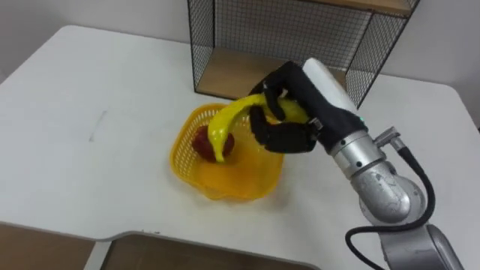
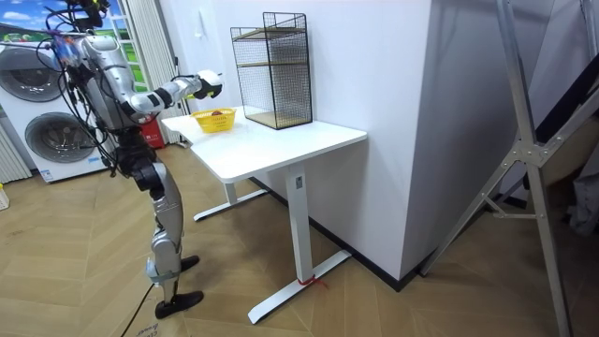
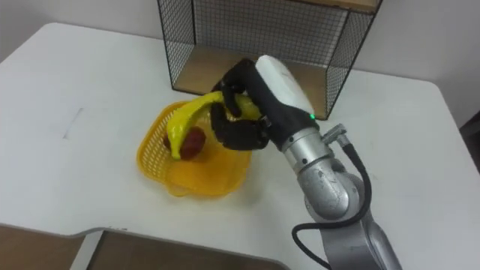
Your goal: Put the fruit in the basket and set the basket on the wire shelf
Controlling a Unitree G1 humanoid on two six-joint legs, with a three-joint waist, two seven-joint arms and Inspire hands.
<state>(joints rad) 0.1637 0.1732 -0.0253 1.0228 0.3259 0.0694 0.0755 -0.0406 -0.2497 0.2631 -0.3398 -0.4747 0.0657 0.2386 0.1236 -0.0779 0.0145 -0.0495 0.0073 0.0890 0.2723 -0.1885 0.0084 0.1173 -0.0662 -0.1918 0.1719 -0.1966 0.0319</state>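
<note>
Right hand (image 1: 289, 137): reaching in from the lower right, white along its back, black fingers and thumb curled tight round the thick end of the banana (image 1: 229, 120), clamped on it.

Banana: yellow and curved, held in that grasp, bending out of the fingers to the hand's left and then downward; free tip hanging lower than the fingertips, over the inside of the basket (image 1: 184, 154), in front of the red fruit (image 1: 202, 144). Cannot tell whether the tip touches the fruit.

Red fruit: round, dark red, lying inside the basket, left of the hand and below it, partly covered by the banana's tip.

Basket: yellow open-weave plastic with a wavy rim, standing on the table (image 1: 97, 112), under the hand and spreading out to its left; right side of the rim just beneath the curled fingers.

Wire shelf (image 1: 225, 37): black mesh with a wooden base board (image 1: 225, 79), just beyond the hand, past the knuckles; close behind the basket, touching or apart not to be told.

Table: white, flat, below the hand on every side.

Stance, room view: upright at the table's end on the room view's left, one arm stretched forward over the basket, the shelf farther along the tabletop past the hand, a washing machine (image 2: 56, 122) behind the back.
</note>
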